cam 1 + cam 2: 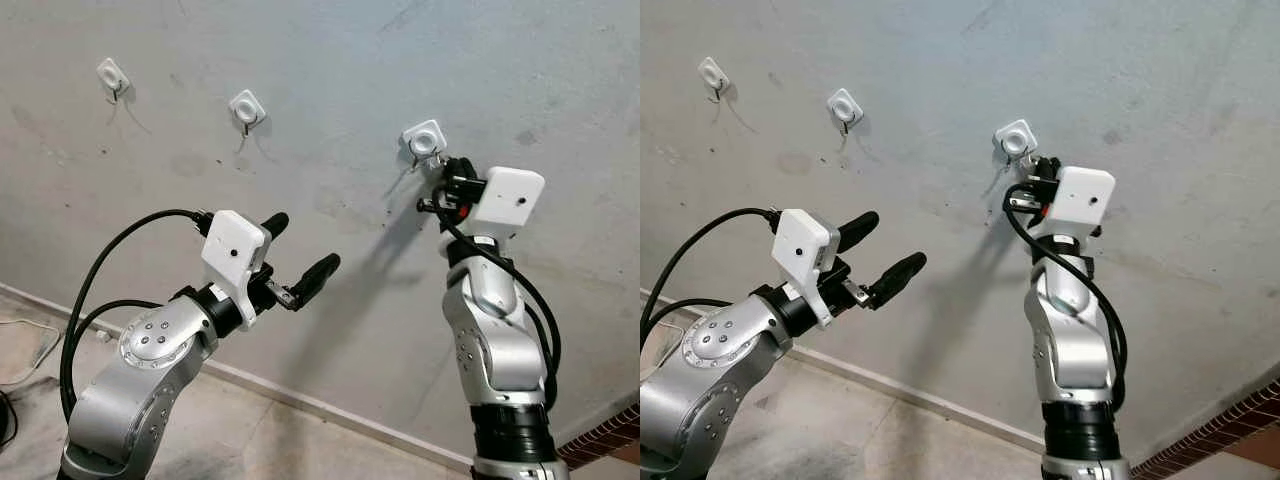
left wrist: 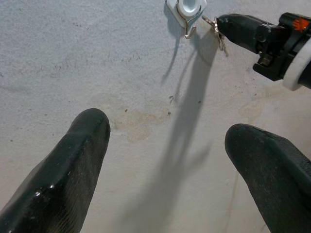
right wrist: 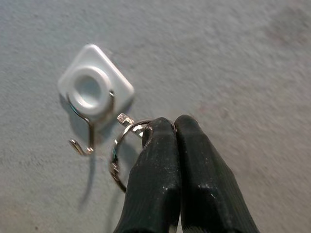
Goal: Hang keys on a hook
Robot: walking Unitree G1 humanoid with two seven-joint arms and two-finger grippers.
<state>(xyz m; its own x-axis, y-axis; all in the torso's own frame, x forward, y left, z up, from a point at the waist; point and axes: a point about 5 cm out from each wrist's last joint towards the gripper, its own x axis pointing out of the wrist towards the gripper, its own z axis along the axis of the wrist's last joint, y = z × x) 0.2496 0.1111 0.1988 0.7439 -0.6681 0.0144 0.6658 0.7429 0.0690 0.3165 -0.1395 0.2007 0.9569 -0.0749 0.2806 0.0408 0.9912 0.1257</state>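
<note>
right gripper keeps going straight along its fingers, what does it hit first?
Probably bare wall, just beside the white hook. The right gripper, shut on the key ring, points slightly off the hook; depth is unclear.

Grey, stained wall [image 2: 121,73] seen past two black fingers [image 2: 63,179] of left gripper [image 2: 167,170], spread wide apart, nothing held between. White hook [image 2: 186,12] mounted on wall at far edge, metal prong curled beneath plate. Right gripper [image 2: 221,24] reached in from side, black tip just beside hook. Key ring [image 2: 217,33] pinched at tip, hung close to prong; contact with hook cannot be told. Long shadows cast across wall from hook and gripper.
</note>
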